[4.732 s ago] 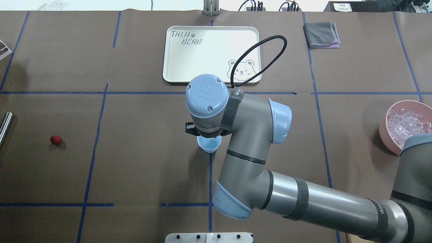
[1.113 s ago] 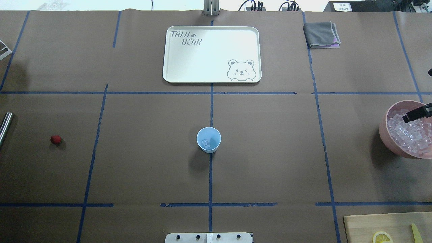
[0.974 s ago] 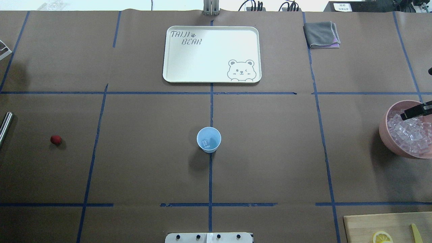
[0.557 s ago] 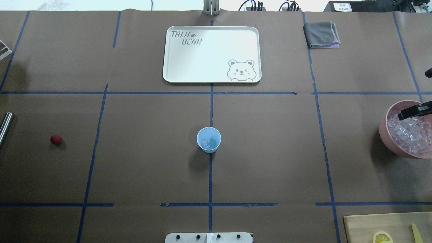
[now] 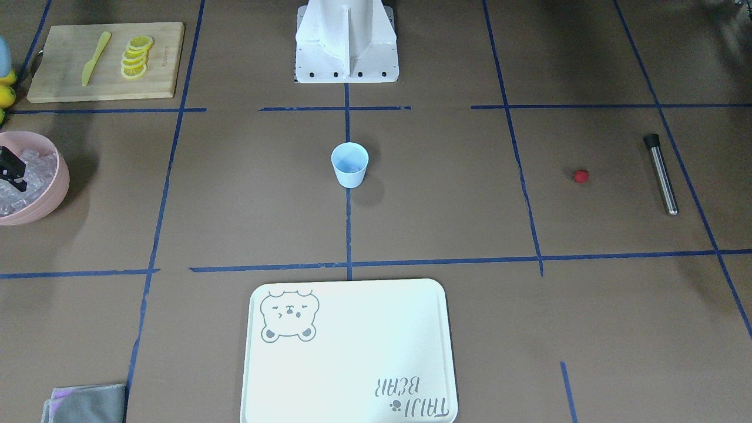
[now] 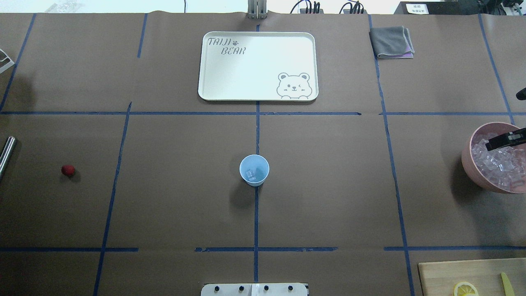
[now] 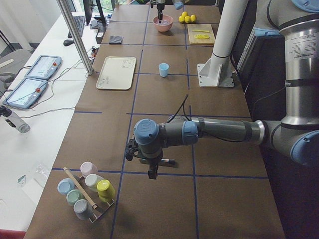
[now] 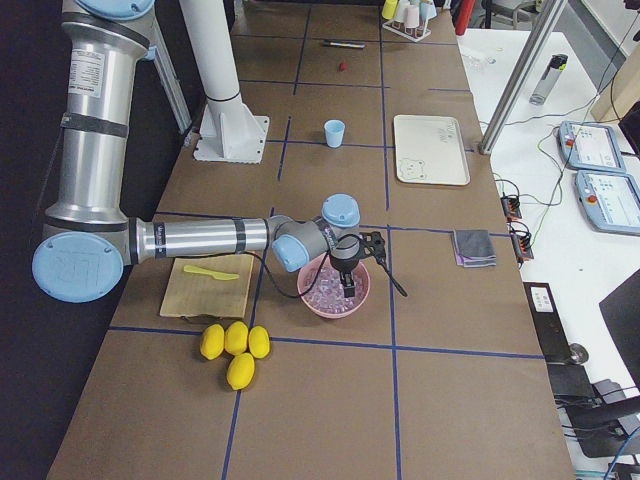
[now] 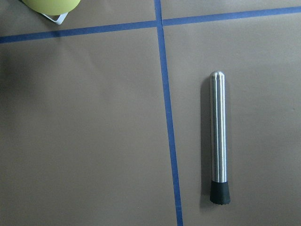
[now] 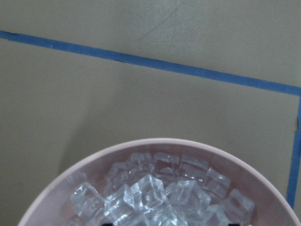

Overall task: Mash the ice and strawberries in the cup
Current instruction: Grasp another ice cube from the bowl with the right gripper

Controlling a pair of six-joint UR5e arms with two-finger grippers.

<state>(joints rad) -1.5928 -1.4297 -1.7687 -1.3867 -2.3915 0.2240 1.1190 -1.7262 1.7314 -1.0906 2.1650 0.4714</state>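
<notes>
Over pink bowl (image 6: 466,160), right pincer (image 8: 348,292), gone from cup (image 6: 265,170), ice (image 6: 250,175) inside

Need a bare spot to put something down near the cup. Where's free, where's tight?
Free: the wide stretch between cup and strawberry; the stretch between cup and bowl; the strip between cup and tray. Tight: the right end, around bowl and board; the left edge, where the strawberry lies near the muddler.
</notes>
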